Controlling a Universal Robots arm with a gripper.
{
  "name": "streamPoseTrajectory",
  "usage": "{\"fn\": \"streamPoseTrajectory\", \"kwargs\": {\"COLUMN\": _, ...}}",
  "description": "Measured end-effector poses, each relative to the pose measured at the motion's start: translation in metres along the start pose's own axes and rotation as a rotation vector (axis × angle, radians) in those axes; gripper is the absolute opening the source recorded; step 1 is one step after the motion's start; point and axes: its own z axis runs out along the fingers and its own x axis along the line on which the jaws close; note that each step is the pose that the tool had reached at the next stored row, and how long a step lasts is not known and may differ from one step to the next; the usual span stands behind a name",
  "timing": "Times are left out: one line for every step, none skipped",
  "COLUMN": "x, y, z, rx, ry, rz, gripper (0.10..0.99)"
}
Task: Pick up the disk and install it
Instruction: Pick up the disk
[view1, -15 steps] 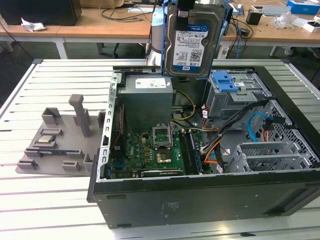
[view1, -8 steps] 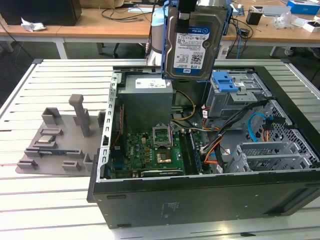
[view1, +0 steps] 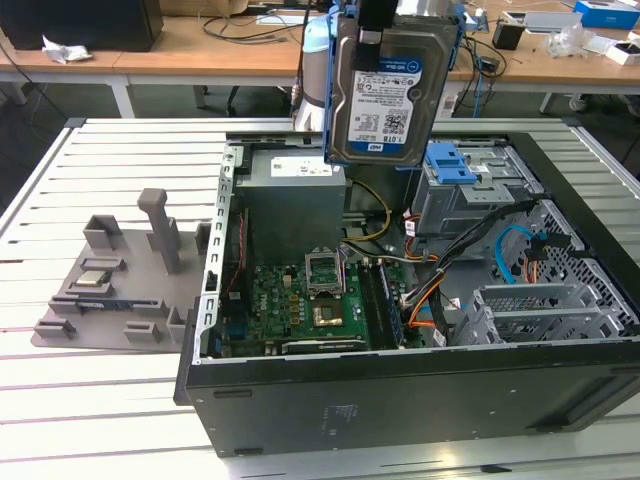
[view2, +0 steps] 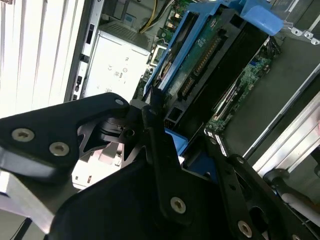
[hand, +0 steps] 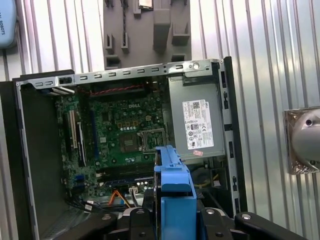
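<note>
The disk (view1: 385, 92), a silver hard drive with a white-and-blue label and blue side rails, hangs upright above the open computer case (view1: 400, 390). My gripper (view1: 372, 40) is shut on its upper edge. In the second wrist view the disk (view2: 200, 55) shows edge-on, its green circuit board and blue rail running away from the black fingers (view2: 155, 135). In the first wrist view its blue rail (hand: 172, 195) sits between the gripper's black parts, over the motherboard. The blue-topped grey drive bay (view1: 458, 185) lies below the disk, toward the exterior view's right.
Inside the case are a power supply (view1: 290, 195), a motherboard (view1: 310, 300), cables and a second metal cage (view1: 545, 310). A grey fixture plate (view1: 110, 285) carrying a small silver chip (view1: 92, 279) lies on the slatted table (view1: 90, 400) at the exterior view's left. Cluttered desks stand behind.
</note>
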Motion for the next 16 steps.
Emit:
{"fn": "streamPoseTrajectory", "kwargs": {"x": 0.0007, "y": -0.0001, "z": 0.0, "rx": 0.0, "ry": -0.0001, "rz": 0.0, "gripper": 0.369}}
{"fn": "streamPoseTrajectory", "kwargs": {"x": 0.0017, "y": -0.0002, "z": 0.0, "rx": 0.0, "ry": -0.0001, "rz": 0.0, "gripper": 0.369}}
{"fn": "streamPoseTrajectory", "kwargs": {"x": 0.0024, "y": -0.0003, "z": 0.0, "rx": 0.0, "ry": -0.0001, "rz": 0.0, "gripper": 0.369}}
{"fn": "streamPoseTrajectory", "kwargs": {"x": 0.0032, "y": -0.0004, "z": 0.0, "rx": 0.0, "ry": -0.0001, "rz": 0.0, "gripper": 0.369}}
{"fn": "streamPoseTrajectory", "kwargs": {"x": 0.0039, "y": -0.0005, "z": 0.0, "rx": 0.0, "ry": -0.0001, "rz": 0.0, "gripper": 0.369}}
{"fn": "streamPoseTrajectory", "kwargs": {"x": 0.0046, "y": -0.0006, "z": 0.0, "rx": 0.0, "ry": -0.0001, "rz": 0.0, "gripper": 0.369}}
{"fn": "streamPoseTrajectory", "kwargs": {"x": 0.0053, "y": -0.0006, "z": 0.0, "rx": 0.0, "ry": 0.0, "rz": 0.0, "gripper": 0.369}}
{"fn": "streamPoseTrajectory", "kwargs": {"x": 0.0064, "y": -0.0008, "z": 0.0, "rx": 0.0, "ry": -0.0001, "rz": 0.0, "gripper": 0.369}}
{"fn": "streamPoseTrajectory", "kwargs": {"x": 0.0076, "y": -0.0009, "z": 0.0, "rx": 0.0, "ry": -0.0001, "rz": 0.0, "gripper": 0.369}}
{"fn": "streamPoseTrajectory", "kwargs": {"x": 0.009, "y": -0.0011, "z": 0.0, "rx": 0.0, "ry": 0.0, "rz": 0.0, "gripper": 0.369}}
{"fn": "streamPoseTrajectory", "kwargs": {"x": 0.0102, "y": -0.0012, "z": 0.0, "rx": 0.0, "ry": -0.0001, "rz": 0.0, "gripper": 0.369}}
{"fn": "streamPoseTrajectory", "kwargs": {"x": 0.0109, "y": -0.0013, "z": 0.0, "rx": 0.0, "ry": -0.0001, "rz": 0.0, "gripper": 0.369}}
{"fn": "streamPoseTrajectory", "kwargs": {"x": 0.0116, "y": -0.0014, "z": 0.0, "rx": 0.0, "ry": -0.0001, "rz": 0.0, "gripper": 0.369}}
{"fn": "streamPoseTrajectory", "kwargs": {"x": 0.0123, "y": -0.0014, "z": 0.0, "rx": 0.0, "ry": -0.0001, "rz": 0.0, "gripper": 0.369}}
{"fn": "streamPoseTrajectory", "kwargs": {"x": 0.0131, "y": -0.0015, "z": 0.0, "rx": 0.0, "ry": -0.0001, "rz": 0.0, "gripper": 0.369}}
{"fn": "streamPoseTrajectory", "kwargs": {"x": 0.014, "y": -0.0016, "z": 0.0, "rx": 0.0, "ry": -0.0001, "rz": 0.0, "gripper": 0.369}}
